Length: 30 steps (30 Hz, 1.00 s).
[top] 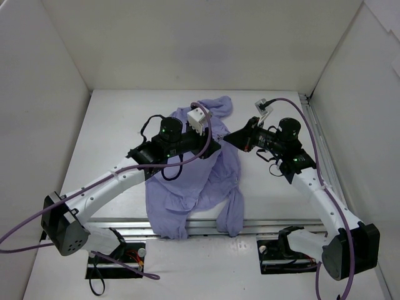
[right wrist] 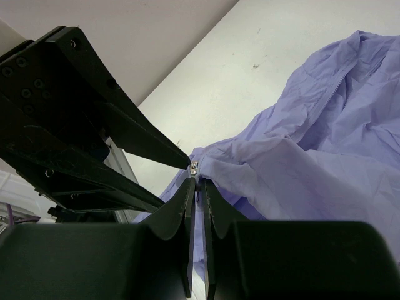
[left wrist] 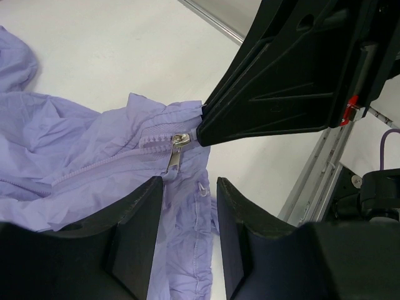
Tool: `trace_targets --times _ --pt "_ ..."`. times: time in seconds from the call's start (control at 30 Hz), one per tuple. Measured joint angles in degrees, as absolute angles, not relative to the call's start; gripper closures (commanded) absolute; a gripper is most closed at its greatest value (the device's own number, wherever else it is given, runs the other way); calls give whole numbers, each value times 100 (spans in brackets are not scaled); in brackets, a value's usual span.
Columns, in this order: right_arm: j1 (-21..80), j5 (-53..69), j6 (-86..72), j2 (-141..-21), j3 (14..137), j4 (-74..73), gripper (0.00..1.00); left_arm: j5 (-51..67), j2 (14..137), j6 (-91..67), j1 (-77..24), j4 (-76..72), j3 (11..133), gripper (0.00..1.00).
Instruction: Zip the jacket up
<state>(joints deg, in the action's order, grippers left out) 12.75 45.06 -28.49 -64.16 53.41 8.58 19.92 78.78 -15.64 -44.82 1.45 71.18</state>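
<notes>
R gripper (right wrist: 197, 182) jaws pinch jacket (left wrist: 94, 156) edge by zipper pull (left wrist: 177, 151), prob. as anchor; L gripper (left wrist: 189, 184) jaws spread, ready for pull.

The jacket (top: 194, 181) is a plain, even lavender-purple with no print. Its zipper teeth (left wrist: 106, 164) are the same shade, and only the zipper pull (left wrist: 177, 150) stands out in shiny silver. The left pincer (left wrist: 187, 194) and the right pincer (right wrist: 199, 187) are matte black, the right one showing a small red mark (left wrist: 350, 111) from the left wrist view, and the arms behind them have white links (top: 106, 184) and black joints (top: 178, 144) with tiny green lights. The surface (top: 112, 125) and the walls (top: 187, 37) are plain white, the cables (top: 209, 128) are purple, and the rail (top: 269, 224) at the near edge is dull silver.
</notes>
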Motion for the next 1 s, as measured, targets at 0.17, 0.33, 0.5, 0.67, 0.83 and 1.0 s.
trace_targets --times 0.17,0.33,0.5,0.67,0.83,1.0 --pt "1275 4506 -2853 -6423 5341 860 100 1909 7898 -1557 -4482 148 7129 64" --pt "1275 4506 -2853 -6423 5341 860 100 1774 7889 -1531 -4447 143 7137 64" --pt "1275 4508 -2871 -6423 5341 867 100 1782 7874 -1500 -4386 137 7137 69" --pt "1275 4508 -2871 -6423 5341 867 100 1966 7876 -1490 -4375 93 7137 73" --pt "1275 4506 -2873 -6423 5341 867 100 2106 7911 -1428 -4366 69 7137 76" --pt "1275 4508 -2875 -6423 5341 867 100 2137 8027 -1393 -4331 69 7137 76"
